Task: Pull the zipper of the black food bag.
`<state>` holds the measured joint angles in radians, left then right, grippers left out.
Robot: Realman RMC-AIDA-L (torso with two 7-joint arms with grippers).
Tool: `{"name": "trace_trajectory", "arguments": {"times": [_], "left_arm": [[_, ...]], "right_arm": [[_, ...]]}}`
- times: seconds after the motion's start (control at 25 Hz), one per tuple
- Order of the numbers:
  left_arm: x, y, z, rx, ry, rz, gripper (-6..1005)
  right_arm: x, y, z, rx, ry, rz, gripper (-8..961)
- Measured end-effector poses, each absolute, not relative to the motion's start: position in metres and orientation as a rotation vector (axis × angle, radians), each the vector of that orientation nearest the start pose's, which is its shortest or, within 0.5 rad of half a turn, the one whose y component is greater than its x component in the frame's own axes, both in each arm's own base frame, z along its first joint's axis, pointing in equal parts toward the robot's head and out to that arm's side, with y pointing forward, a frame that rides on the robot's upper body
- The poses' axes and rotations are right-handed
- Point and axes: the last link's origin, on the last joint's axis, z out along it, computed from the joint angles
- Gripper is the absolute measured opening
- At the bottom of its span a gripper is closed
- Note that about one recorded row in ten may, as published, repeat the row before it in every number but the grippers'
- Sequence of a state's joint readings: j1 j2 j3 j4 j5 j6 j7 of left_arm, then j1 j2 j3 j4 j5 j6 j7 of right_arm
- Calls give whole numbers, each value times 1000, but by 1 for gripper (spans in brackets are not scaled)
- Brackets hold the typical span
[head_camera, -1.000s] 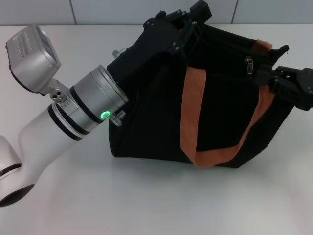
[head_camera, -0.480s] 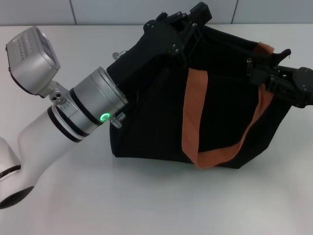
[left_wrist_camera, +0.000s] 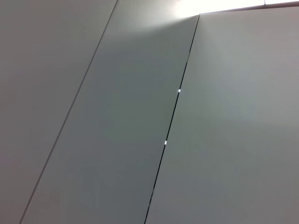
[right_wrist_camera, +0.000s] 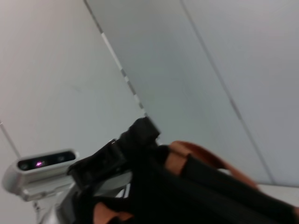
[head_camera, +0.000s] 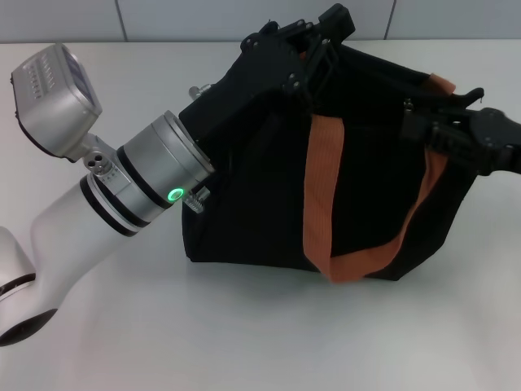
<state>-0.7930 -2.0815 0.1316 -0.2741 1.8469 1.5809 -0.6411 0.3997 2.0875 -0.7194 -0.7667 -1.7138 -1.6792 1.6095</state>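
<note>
Left gripper [head_camera: 313, 45] clamps the black food bag [head_camera: 252, 187] top corner — right gripper [head_camera: 419, 126] reaches for the zipper (barely visible).

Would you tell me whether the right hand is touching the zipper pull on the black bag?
Cannot tell. In the head view the right hand sits at the black food bag's top edge, covering the zipper; its dark fingers blend into the fabric, showing neither contact nor gap.

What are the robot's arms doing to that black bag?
The left gripper is clamped at the far top corner of the black food bag, holding it up. The right gripper is reaching in at the bag's top edge on the other end, right where the zipper runs. The pull tab itself is partly hidden behind its fingers.
</note>
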Motion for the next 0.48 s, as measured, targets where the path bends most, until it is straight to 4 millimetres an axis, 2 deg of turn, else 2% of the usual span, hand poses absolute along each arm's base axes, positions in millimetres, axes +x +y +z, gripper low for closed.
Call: {"name": "trace_trajectory", "arguments": {"times": [0.24, 0.48], "left_arm": [[-146, 325, -76, -2233, -468, -1610, 18], [-146, 325, -76, -2226, -473, -1611, 18]], "right_arm": [[251, 310, 31, -2581, 852, 1078, 181], [256, 309, 35, -2546, 867, 1087, 170]]}}
